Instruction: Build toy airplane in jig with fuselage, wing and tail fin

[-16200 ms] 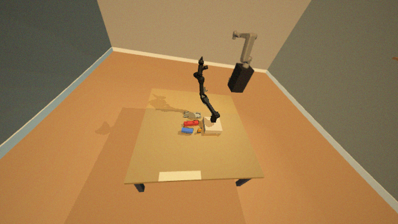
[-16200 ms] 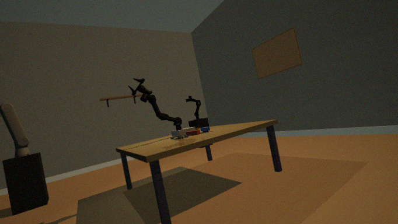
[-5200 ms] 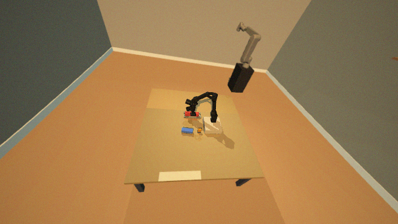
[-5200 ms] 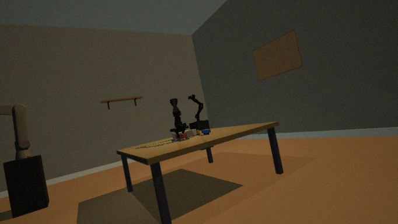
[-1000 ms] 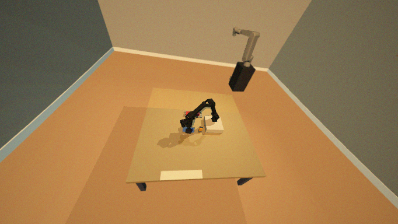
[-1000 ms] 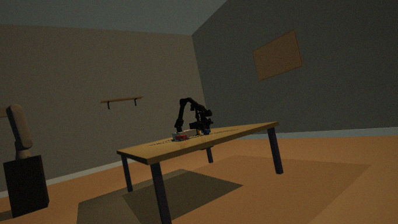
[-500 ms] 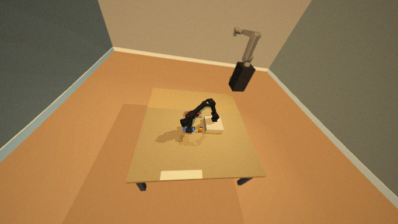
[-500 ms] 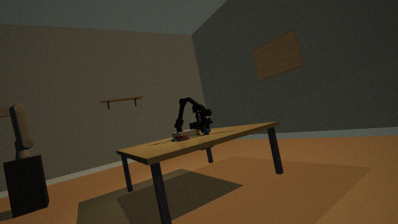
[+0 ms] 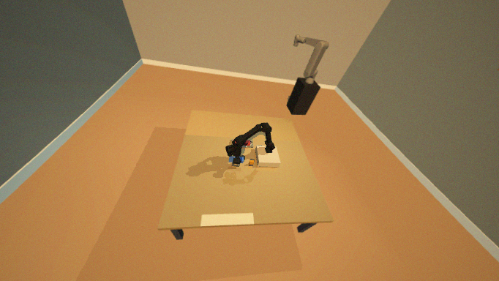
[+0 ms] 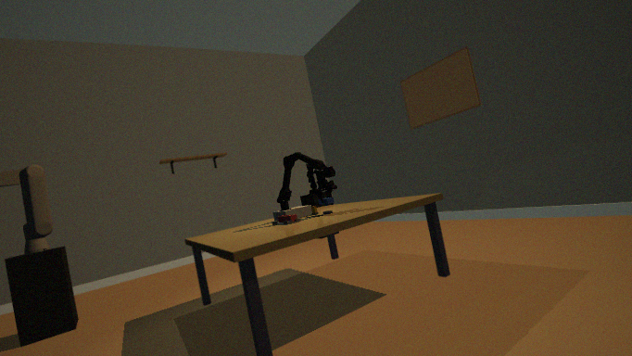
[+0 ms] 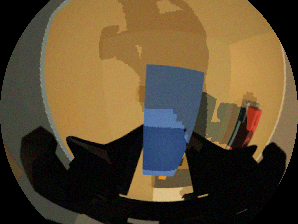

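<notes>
My gripper [image 9: 237,160] [image 11: 164,128] is shut on the blue wing [image 9: 231,159] [image 10: 328,201] [image 11: 174,90], a long flat piece between the fingers. The wing is held above the table, with a gap under it in the exterior view. The red fuselage [image 9: 248,143] [image 10: 287,218] [image 11: 254,121] is low among grey jig parts, partly behind the arm in the top view; how it sits in the cradle is too small to tell. A small orange piece [image 9: 252,162] [image 11: 162,177], apparently the tail fin, stands between the gripper and the white box.
A white box [image 9: 268,158] [image 10: 300,211] stands on the table [image 9: 227,199] [image 10: 222,243] beside the orange piece, near the arm's base. A second, pale arm [image 9: 316,58] [image 10: 38,199] stands on a black pedestal [image 9: 303,96] [image 10: 42,292] away from the table.
</notes>
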You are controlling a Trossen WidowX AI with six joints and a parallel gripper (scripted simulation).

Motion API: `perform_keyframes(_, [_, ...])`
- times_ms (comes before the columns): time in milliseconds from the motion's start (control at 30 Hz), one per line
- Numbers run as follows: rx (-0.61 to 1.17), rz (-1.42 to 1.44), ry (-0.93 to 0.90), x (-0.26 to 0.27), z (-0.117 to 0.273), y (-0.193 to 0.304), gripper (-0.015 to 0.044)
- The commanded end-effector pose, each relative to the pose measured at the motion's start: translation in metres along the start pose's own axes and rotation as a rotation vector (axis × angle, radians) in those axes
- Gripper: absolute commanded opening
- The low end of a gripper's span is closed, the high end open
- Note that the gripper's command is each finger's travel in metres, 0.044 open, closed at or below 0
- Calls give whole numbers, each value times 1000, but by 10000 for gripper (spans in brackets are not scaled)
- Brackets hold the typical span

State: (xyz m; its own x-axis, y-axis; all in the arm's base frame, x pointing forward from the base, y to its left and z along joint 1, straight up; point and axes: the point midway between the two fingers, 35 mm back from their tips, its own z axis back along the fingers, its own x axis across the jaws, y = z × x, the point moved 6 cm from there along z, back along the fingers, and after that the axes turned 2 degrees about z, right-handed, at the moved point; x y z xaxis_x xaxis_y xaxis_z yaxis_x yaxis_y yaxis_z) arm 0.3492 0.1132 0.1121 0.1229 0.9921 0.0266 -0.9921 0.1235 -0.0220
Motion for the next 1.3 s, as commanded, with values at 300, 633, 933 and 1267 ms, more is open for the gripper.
perform_keyframes(300, [-8, -24, 6, 2, 44, 1, 0])
perform_keyframes(633, [-8, -40, 13, 1, 74, 5, 0])
perform_keyframes(933, [-9, -121, 15, -17, 73, 2, 0])
perform_keyframes(1267, [-11, -269, 17, -49, 69, -1, 0])
